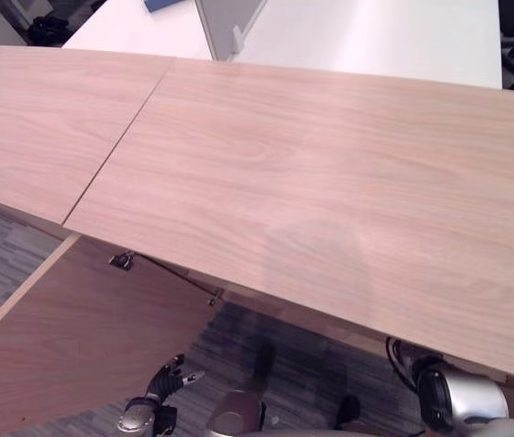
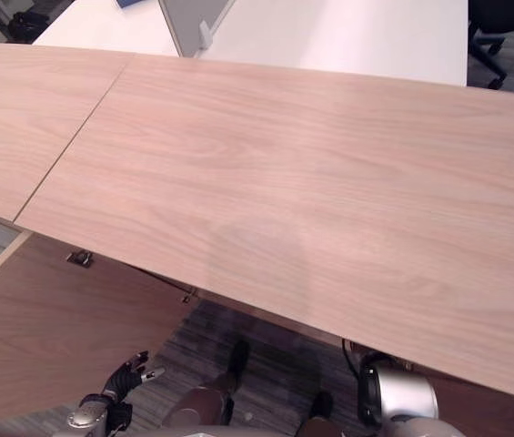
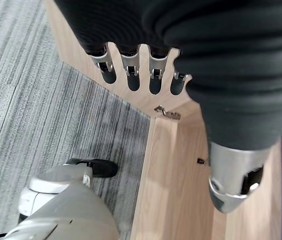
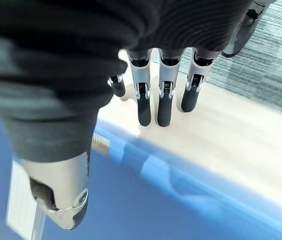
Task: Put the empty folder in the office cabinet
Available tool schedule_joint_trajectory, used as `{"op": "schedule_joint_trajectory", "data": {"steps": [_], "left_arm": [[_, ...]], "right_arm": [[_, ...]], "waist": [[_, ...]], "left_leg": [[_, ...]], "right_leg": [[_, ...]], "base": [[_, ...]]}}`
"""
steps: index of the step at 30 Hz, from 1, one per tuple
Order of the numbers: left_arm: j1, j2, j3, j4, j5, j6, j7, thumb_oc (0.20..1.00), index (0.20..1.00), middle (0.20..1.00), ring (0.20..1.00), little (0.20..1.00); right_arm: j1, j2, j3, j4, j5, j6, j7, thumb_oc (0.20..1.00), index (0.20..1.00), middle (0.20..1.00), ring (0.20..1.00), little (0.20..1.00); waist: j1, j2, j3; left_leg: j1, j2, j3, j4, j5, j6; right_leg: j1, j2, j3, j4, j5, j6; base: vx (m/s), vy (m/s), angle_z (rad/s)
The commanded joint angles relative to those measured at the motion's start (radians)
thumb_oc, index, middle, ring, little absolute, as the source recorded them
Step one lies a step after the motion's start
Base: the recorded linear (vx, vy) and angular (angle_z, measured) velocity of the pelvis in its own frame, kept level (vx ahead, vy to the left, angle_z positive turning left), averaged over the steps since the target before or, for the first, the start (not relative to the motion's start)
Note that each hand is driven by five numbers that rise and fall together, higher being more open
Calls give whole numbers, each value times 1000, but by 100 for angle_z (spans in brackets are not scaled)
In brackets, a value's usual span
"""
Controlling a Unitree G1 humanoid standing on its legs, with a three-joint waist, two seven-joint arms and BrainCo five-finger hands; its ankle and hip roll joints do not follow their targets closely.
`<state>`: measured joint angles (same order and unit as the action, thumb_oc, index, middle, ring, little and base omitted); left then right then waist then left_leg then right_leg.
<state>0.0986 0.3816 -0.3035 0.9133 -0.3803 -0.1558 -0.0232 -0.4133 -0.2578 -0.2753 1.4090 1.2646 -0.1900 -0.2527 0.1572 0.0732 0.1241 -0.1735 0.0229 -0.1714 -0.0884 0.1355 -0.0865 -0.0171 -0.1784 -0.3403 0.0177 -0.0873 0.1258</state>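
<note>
While the right robot hand (image 4: 145, 95) hangs with straight fingers over the blue folder (image 4: 145, 200)

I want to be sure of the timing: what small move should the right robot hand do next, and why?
Probably move the right robot hand to the blue folder, to grasp it. Its fingers are straight and grip nothing, the folder seems to lie on a wooden surface, and the cabinet door stands open beside the idle left robot hand.
</note>
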Motion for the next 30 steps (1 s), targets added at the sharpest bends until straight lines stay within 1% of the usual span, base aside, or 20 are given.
{"op": "schedule_joint_trajectory", "data": {"steps": [1,7,11,19,24,30], "left_arm": [[-12,-28,28,67,34,-4,0,1000,1000,1000,1000,1000],[3,-59,78,163,51,2,7,1000,1000,1000,1000,1000],[4,-77,97,215,63,4,15,1000,1000,1000,1000,1000],[3,-87,96,233,79,4,18,1000,1000,1000,1000,1000],[5,-75,87,196,75,3,8,1000,1000,1000,1000,1000],[2,-79,101,213,76,11,6,1000,1000,1000,1000,1000]], "right_arm": [[-7,-3,-39,-11,-36,-3,37,1000,1000,1000,1000,1000],[67,44,-35,-10,-42,15,68,1000,1000,1000,1000,1000],[84,54,-26,-20,-39,21,85,1000,1000,1000,1000,1000],[43,19,-11,-30,-42,19,98,1000,1000,1000,1000,1000],[-15,-48,-8,-37,-61,28,107,1000,1000,1000,1000,1000],[12,-42,-19,-25,-77,41,113,1000,1000,1000,1000,1000]], "waist": [[29,12,31],[20,-1,-6],[15,-3,-22],[24,-1,-35],[46,-1,-32],[48,-17,-48]], "left_leg": [[78,63,-1,1,-111,-74],[128,63,13,1,-128,-72],[150,65,18,1,-136,-72],[158,62,14,1,-141,-72],[152,57,-2,1,-137,-71],[161,54,-7,1,-138,-68]], "right_leg": [[-16,-63,50,19,61,72],[32,-58,53,-4,68,74],[55,-61,52,-15,68,75],[80,-65,39,-33,72,75],[100,-68,18,-44,75,75],[120,-65,11,-52,81,77]], "base": [[98,-1,-5],[72,1,-15],[66,15,-7],[10,1,0],[-25,-4,4],[-16,-4,4]]}}
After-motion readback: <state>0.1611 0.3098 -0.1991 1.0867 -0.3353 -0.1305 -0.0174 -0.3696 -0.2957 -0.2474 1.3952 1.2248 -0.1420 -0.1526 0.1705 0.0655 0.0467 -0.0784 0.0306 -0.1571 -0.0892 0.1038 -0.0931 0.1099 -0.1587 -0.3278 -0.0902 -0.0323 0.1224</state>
